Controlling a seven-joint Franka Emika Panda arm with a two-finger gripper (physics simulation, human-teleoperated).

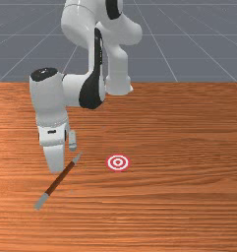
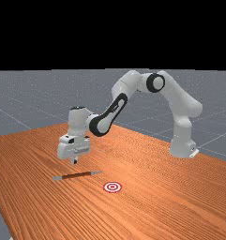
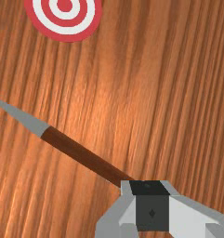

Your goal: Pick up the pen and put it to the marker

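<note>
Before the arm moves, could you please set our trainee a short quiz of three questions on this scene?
1. Multiple choice: what colour is the middle section of the pen?
a) green
b) brown
c) blue

2. True or false: in the far view, the end effector hangs above the pen, with a gap between them.

3. Fill in the missing word: in the front view, the round marker lies to the ____ of the pen.

Key: 1. b; 2. true; 3. right
</note>
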